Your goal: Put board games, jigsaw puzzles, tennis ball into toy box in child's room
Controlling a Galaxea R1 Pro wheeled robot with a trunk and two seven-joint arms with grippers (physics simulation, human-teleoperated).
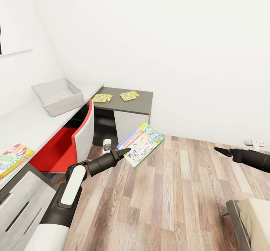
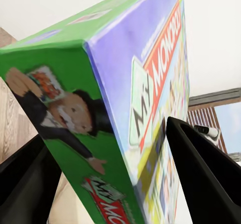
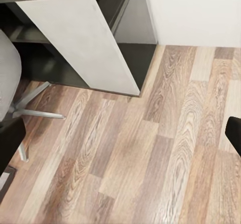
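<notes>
My left gripper (image 1: 126, 152) is shut on a green My Monopoly board game (image 1: 141, 144), held tilted in the air above the wooden floor. In the left wrist view the box (image 2: 125, 98) sits between the two black fingers (image 2: 203, 176). The grey toy box (image 1: 45, 93) stands on the white table at the left. Two colourful jigsaw puzzles (image 1: 102, 98) (image 1: 129, 95) lie on the dark desk beyond it. Another board game (image 1: 13, 158) lies on the table's near end. My right gripper (image 1: 220, 151) hangs open over the floor at the right, holding nothing.
A red and white chair (image 1: 77, 140) stands tucked under the table, between me and the toy box. The dark desk has a white side panel (image 3: 80, 38). A bed corner (image 1: 249, 215) shows at the bottom right. Open wooden floor (image 1: 180, 191) lies ahead.
</notes>
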